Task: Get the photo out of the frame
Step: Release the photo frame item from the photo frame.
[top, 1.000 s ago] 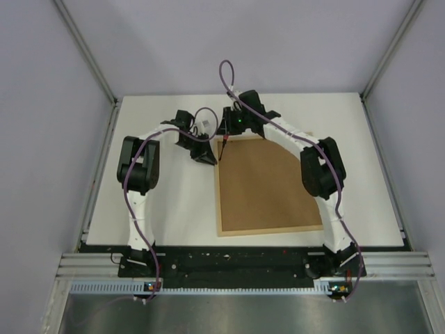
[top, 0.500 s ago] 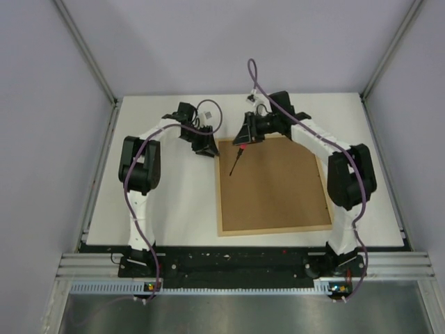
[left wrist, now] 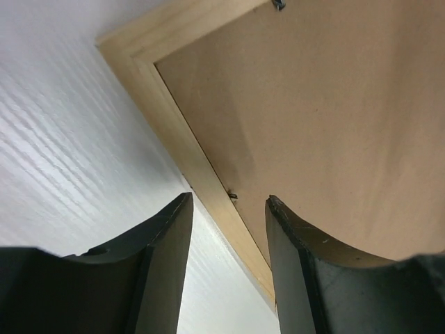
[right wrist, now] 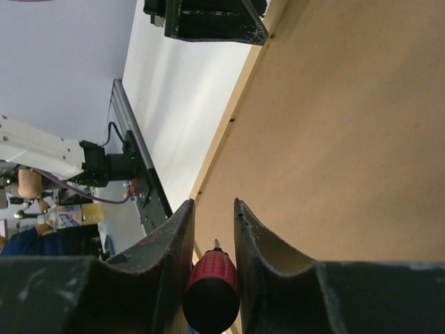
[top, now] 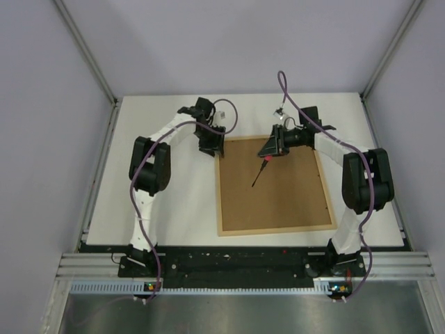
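The frame [top: 221,202] lies face down on the white table, its pale wood rim around the brown backing board [top: 278,188]. The photo is hidden beneath that board. My left gripper [top: 212,142] hovers at the frame's far left corner. In the left wrist view it [left wrist: 228,202] stands open, its fingers straddling the rim [left wrist: 174,132] beside a small metal tab [left wrist: 233,196]. My right gripper [top: 271,147] hangs over the board's far edge, shut on a red-handled screwdriver [right wrist: 211,289]. The screwdriver shaft [top: 259,177] slants toward the near left over the board.
White tabletop [top: 174,202] lies to the left of the frame, with a narrower strip on the right. Grey enclosure walls surround the table. A black rail [top: 229,261] with the arm bases runs along the near edge. The right wrist view shows the left gripper [right wrist: 208,17] at the top.
My right arm swung right along the frame's far edge, carrying the screwdriver. My left gripper opened at the frame's far left corner.
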Robot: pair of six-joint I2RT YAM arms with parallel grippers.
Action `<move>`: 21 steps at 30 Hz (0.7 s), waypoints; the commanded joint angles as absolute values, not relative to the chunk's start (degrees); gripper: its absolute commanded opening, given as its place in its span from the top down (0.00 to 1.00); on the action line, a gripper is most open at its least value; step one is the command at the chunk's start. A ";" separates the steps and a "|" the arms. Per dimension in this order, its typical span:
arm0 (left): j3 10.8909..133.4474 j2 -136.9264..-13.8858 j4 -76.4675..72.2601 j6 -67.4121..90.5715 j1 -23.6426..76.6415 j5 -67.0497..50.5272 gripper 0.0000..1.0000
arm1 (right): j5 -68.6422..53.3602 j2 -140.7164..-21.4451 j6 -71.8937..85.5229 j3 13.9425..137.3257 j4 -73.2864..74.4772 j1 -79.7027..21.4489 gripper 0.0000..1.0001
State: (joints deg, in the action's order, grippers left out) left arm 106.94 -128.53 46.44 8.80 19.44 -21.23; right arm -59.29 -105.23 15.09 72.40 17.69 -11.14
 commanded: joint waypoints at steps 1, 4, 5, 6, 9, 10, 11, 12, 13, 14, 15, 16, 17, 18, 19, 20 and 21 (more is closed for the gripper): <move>107.32 -128.76 49.75 6.77 21.27 -14.95 0.47 | -61.26 -103.19 12.66 72.25 14.41 -11.60 1.00; 107.14 -128.58 50.10 6.86 22.06 -12.75 0.46 | -61.00 -103.01 12.48 71.98 14.06 -11.69 1.00; 107.05 -128.76 50.18 6.86 22.32 -12.05 0.45 | -60.82 -103.01 12.65 71.90 13.89 -11.60 1.00; 106.96 -129.02 50.10 6.94 22.59 -11.34 0.46 | -60.91 -102.92 12.74 71.72 13.71 -11.60 1.00; 107.31 -130.34 50.10 7.12 23.38 -9.85 0.46 | -61.17 -102.75 13.18 71.28 13.01 -11.51 1.00; 107.66 -130.86 50.18 7.21 23.64 -9.67 0.45 | -61.35 -102.74 13.44 71.19 12.75 -11.60 1.00; 108.01 -131.39 50.19 7.29 23.82 -9.58 0.46 | -61.35 -102.74 13.53 71.02 12.48 -11.60 1.00; 108.54 -131.92 50.36 7.29 23.99 -9.06 0.46 | -61.52 -102.57 13.71 70.84 12.31 -11.60 1.00; 108.98 -132.45 50.27 7.47 24.08 -8.88 0.46 | -61.70 -102.13 13.80 70.67 12.22 -11.60 1.00; 109.25 -132.71 50.27 7.56 24.08 -9.05 0.46 | -61.87 -102.22 13.80 70.58 12.04 -11.69 1.00; 109.51 -132.80 50.19 7.82 24.17 -9.05 0.46 | -61.79 -102.13 13.80 70.40 11.87 -11.69 1.00; 109.69 -132.89 50.19 8.00 24.17 -8.97 0.47 | -61.79 -101.87 13.80 70.31 11.87 -11.60 1.00; 109.95 -132.89 50.10 8.00 24.26 -8.88 0.48 | -61.96 -101.78 13.71 70.23 11.69 -11.69 1.00; 110.13 -132.98 50.10 8.17 24.26 -8.96 0.48 | -62.05 -101.78 13.80 70.14 11.60 -11.60 1.00; 110.30 -132.98 49.92 8.35 24.34 -9.05 0.49 | -61.96 -101.86 13.80 70.05 11.51 -11.69 1.00; 110.48 -132.89 49.83 8.44 24.52 -9.14 0.50 | -62.05 -101.87 13.97 70.05 11.34 -11.60 1.00; 110.57 -132.80 49.92 8.52 24.78 -9.05 0.51 | -61.88 -101.87 13.97 70.14 11.25 -11.60 1.00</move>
State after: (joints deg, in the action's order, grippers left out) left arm 109.16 -131.17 50.04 7.70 24.03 -9.89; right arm -60.18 -105.14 14.13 69.82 14.20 -11.46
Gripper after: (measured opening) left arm 0.512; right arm 0.265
